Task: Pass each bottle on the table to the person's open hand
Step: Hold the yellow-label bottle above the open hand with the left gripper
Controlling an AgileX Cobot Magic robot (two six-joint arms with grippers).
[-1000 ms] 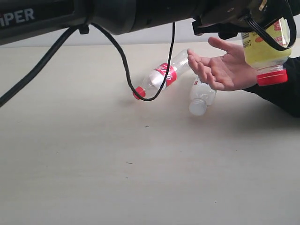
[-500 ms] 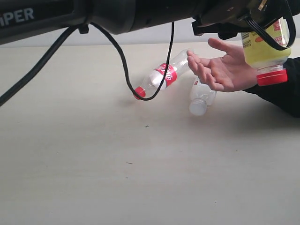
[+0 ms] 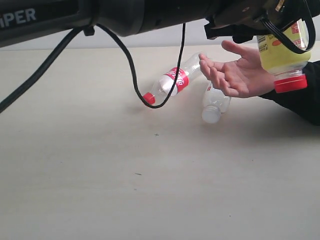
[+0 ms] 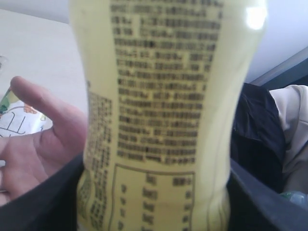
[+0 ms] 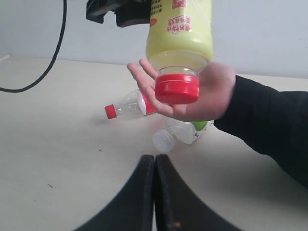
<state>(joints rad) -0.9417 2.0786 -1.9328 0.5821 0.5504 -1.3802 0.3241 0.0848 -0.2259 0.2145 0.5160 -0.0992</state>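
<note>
Almost nothing differs from a second ago: the yellow plastic bottle with the red cap hangs cap-down in the same spot; the left fingers stay clamped on its body; the person's open hand, palm up on a black-sleeved arm, has only drifted a touch. The clear plastic bottle with the red cap and red label and the whitish bottle with the white cap lie on their sides where they lay on the pale beige counter. You can judge that the handover is paused at the point of release; the bottle is presented but not let go, and at least those two are left to fetch.

The views disagree usefully. The exterior view sets the yellow bottle beside the wrist, right of the palm, and hides the grip behind the arm's black housing. The right wrist view puts the red cap squarely in front of the palm, so you see it lined up with the hand; whether it touches skin you cannot tell. That view alone shows the right fingers pressed together and empty, and a green label on the whitish bottle under the hand. The left wrist view alone shows the grip itself; a dark finger sits on either side of the printed yellow label, with the palm just beyond.
</note>
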